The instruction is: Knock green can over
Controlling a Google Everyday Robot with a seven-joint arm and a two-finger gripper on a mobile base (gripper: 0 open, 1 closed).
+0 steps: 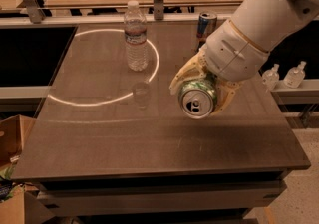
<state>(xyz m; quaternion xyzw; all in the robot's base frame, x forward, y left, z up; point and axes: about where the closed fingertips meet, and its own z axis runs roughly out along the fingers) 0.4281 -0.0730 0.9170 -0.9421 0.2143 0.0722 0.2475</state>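
The green can (198, 96) is tipped on its side, its silver pull-tab top facing the camera, right of the middle of the brown table (149, 141). My gripper (197, 100) is shut on it, with one pale finger (182, 75) on its left and one (225, 99) on its right. The white arm reaches in from the upper right. The can hangs above the table.
A clear water bottle (135, 36) stands upright at the back left inside a bright ring of light. A slim blue-and-silver can (206, 25) stands at the back edge behind my arm. Two small bottles (284, 75) sit on a ledge at the right. A cardboard box (12, 138) is at the left.
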